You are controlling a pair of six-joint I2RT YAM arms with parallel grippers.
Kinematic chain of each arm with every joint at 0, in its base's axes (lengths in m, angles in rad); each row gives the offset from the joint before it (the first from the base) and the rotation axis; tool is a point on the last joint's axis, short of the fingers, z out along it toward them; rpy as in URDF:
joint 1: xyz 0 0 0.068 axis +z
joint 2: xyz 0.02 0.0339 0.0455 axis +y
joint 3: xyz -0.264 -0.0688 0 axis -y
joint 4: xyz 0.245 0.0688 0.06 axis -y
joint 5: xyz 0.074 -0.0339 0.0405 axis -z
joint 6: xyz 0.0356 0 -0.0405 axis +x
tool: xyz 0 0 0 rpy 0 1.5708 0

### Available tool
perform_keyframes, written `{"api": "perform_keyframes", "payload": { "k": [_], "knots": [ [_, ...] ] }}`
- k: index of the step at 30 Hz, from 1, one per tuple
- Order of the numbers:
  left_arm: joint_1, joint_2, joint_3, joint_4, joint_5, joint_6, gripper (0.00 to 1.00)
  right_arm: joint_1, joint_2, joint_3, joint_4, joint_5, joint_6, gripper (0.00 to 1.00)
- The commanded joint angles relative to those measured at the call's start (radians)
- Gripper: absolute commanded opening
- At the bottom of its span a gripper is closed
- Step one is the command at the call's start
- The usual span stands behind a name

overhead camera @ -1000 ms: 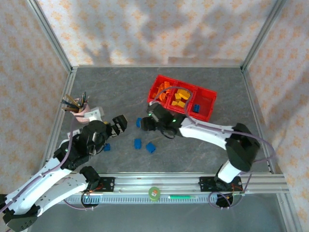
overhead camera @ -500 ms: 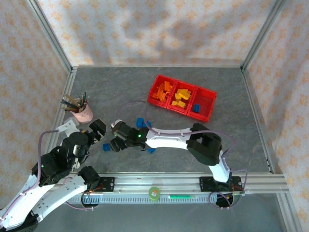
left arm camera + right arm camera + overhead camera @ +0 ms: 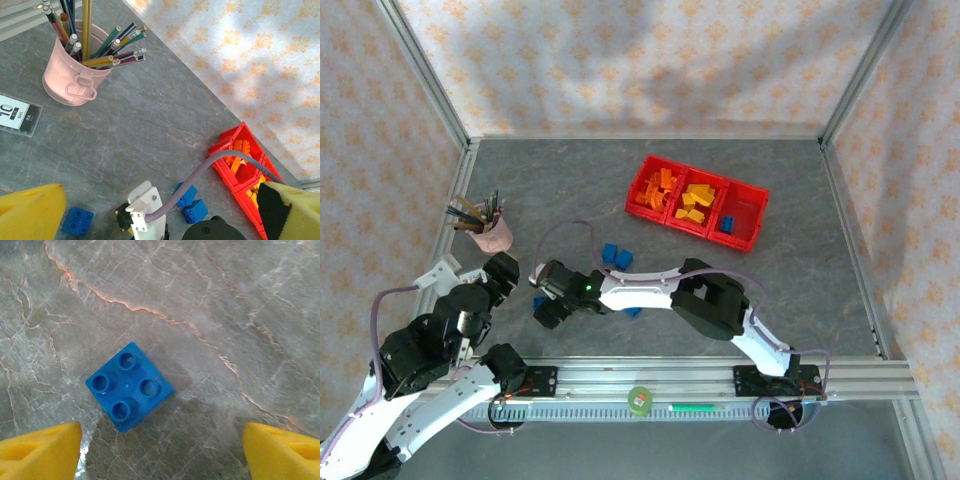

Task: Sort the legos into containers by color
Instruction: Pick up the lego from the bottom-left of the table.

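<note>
- Right hand [image 3: 161,449]: open, yellow fingertips [image 3: 42,442] wide apart at the lower corners of the wrist view, nothing between them; in the top view it hung low over the lower left of the tabletop [image 3: 570,185].
- Blue brick [image 3: 129,386]: four studs, flat on the grey stone-patterned surface, left of centre in the right wrist view, just above the open fingertips and touching neither.
- Left hand [image 3: 501,272]: open and empty, at the left of the top view, just left of the right hand.
- Two more blue bricks [image 3: 616,256]: close together on the tabletop, centre of the top view, beside the right arm.
- Another blue brick [image 3: 633,312]: partly hidden under the right arm.
- Red bins [image 3: 747,208]: three joined in a row, upper right of centre; orange bricks [image 3: 655,188] in the left bin, yellow bricks [image 3: 693,203] in the middle, one blue piece [image 3: 727,224] in the right.
- Pink cup [image 3: 75,80]: upright, full of pencils, upper left of the left wrist view.
- White card [image 3: 17,115]: marked "10", flat, below the cup.
</note>
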State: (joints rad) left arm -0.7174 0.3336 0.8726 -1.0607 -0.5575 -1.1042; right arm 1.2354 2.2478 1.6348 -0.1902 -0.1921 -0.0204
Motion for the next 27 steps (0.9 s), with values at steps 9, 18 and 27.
{"api": "perform_keyframes", "payload": {
  "k": [9, 18, 27],
  "knots": [
    [0.007, -0.027, 0.008, -0.033, -0.049, -0.020, 0.99, 0.021, 0.142, 0.172, -0.091, 0.139, -0.077, 0.79],
    [0.007, -0.021, -0.001, -0.016, -0.047, -0.011, 0.99, 0.021, 0.176, 0.209, -0.107, 0.148, -0.093, 0.58],
    [0.007, -0.023, -0.001, -0.006, -0.042, -0.004, 0.99, 0.020, 0.159, 0.205, -0.116, 0.158, -0.078, 0.42]
  ]
}}
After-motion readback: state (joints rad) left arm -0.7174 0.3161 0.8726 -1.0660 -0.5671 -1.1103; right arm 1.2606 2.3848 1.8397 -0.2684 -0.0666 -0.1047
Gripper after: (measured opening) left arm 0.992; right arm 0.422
